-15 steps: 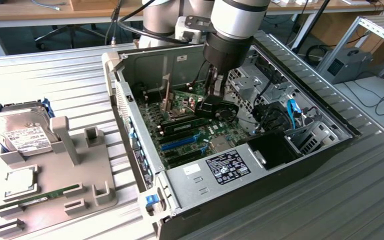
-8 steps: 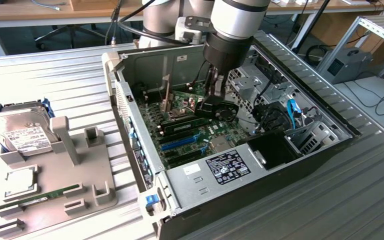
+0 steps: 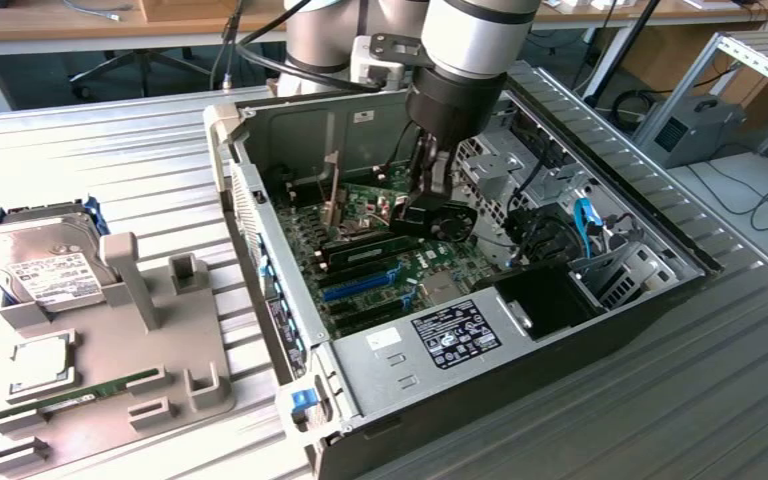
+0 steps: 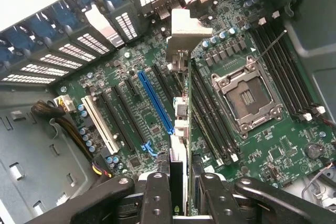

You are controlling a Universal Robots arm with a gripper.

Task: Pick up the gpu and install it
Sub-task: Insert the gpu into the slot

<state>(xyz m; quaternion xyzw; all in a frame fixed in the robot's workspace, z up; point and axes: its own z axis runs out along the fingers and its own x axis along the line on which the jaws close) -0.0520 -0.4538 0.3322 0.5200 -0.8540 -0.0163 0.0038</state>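
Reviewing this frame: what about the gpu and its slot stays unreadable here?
- gpu: wrist view shows it edge-on, so fan and board face are hidden; its lower end is covered by the gripper.
- Exterior view: the arm blocks only the card's top edge.
- Whether the card's edge has met a slot on the motherboard: cannot tell.

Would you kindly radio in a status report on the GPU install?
Tool shut on GPU. GPU edge-on above motherboard, inside case. Nothing blocking.

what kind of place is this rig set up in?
Looks like a robotics lab or workshop test cell. An open PC case lies on a ribbed metal table, a grey fixture tray holds spare parts such as a hard drive, and desks with cabling stand behind.
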